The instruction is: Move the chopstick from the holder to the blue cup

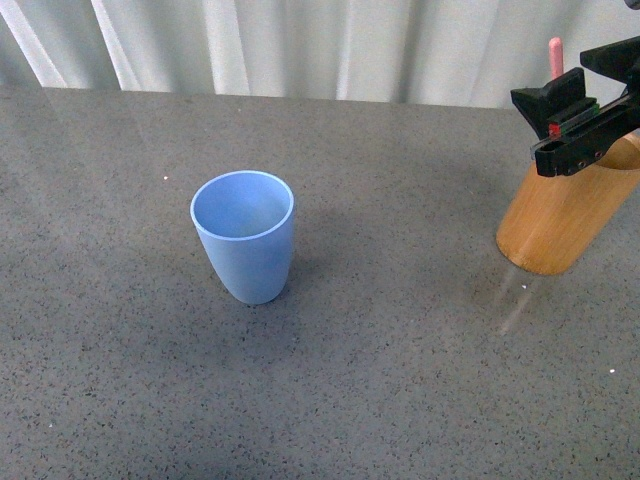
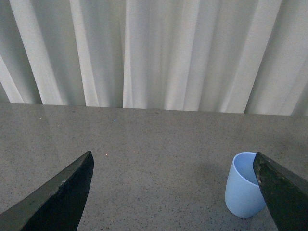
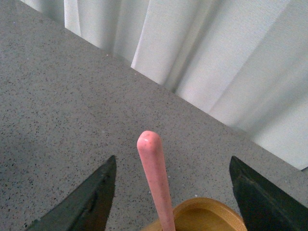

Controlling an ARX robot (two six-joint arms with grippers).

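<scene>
The light-blue cup (image 1: 243, 235) stands upright and empty, left of the table's centre. It also shows in the left wrist view (image 2: 242, 190), beside one finger (image 2: 285, 195). The light-brown bamboo holder (image 1: 560, 215) stands at the right edge. The pink chopstick (image 1: 555, 55) sticks up out of it. My right gripper (image 1: 560, 120) is open just above the holder. In the right wrist view the chopstick (image 3: 155, 178) rises from the holder's rim (image 3: 204, 211) between the open jaws of the right gripper (image 3: 174, 166), touching neither. My left gripper (image 2: 173, 192) is open and empty, above the table.
The grey speckled tabletop (image 1: 380, 380) spreads around both containers. A white pleated curtain (image 1: 330, 45) hangs behind the table's far edge. The left arm is out of the front view.
</scene>
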